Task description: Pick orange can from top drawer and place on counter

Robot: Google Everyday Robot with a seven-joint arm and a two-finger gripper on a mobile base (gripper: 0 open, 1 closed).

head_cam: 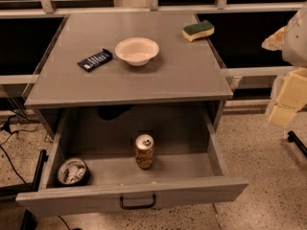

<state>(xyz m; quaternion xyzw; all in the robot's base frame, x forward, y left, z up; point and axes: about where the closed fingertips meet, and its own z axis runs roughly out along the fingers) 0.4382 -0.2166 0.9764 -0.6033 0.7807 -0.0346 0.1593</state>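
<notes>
The camera view looks down from the near side on a grey metal cabinet; its counter (192, 75) fills the far half of the scene, flat and matte. On the counter a white bowl (136, 50) stands near the middle; just to its left lies a dark blue packet (95, 60) with pale lettering, set at a slant and apart from the bowl; at the far right corner sits a yellow sponge (198, 30) with a green top.

Below the counter the top drawer (192, 188) is pulled out toward the near side, its flat front panel carrying a small black curved handle (137, 204) at the centre. The orange can (144, 152) stands upright inside the drawer, about midway between the left and right walls and touching neither; its silver top with the pull tab faces up. In the near left corner of the same drawer rests a short dark round tin (73, 171) with white contents, well apart from the can.

The gripper (287, 102) is at the right edge of the scene, out beyond the right side of the cabinet and well apart from the can; it shows as pale cream blocks, perhaps partly cut off by the frame, and whether it is spread or closed I cannot tell; it holds nothing that can be seen.

The speckled floor (259, 147) lies around the cabinet; dark cables (9, 123) trail on the left.
</notes>
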